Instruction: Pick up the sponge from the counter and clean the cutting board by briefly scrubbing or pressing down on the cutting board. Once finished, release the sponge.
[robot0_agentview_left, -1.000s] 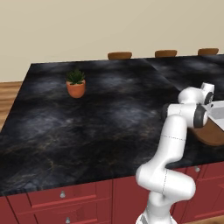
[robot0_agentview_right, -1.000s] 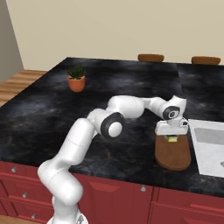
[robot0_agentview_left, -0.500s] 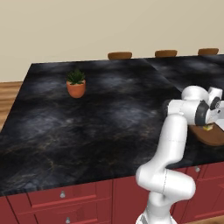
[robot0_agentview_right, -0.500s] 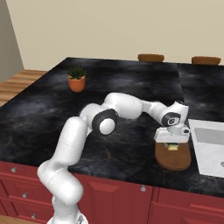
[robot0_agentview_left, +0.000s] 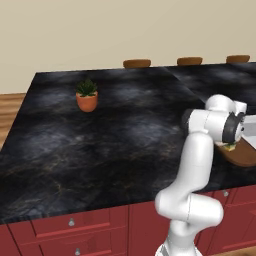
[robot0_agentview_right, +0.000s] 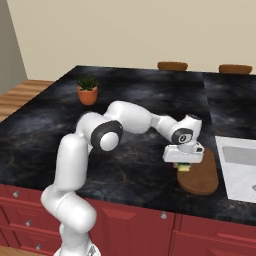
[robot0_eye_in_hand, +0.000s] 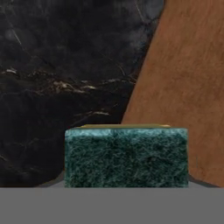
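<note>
Fingers (robot0_agentview_right: 184, 167) pinching the sponge (robot0_eye_in_hand: 126, 155) | we have carried it lower, over cutting board (robot0_agentview_right: 200, 175) edge | scrubbing next, we judge

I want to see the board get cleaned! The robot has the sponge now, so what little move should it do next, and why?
Probably press straight down. The gripper is shut on the sponge, which looks to sit at the left edge of the cutting board, partly over the counter. Pushing down there should begin the scrub.
</note>
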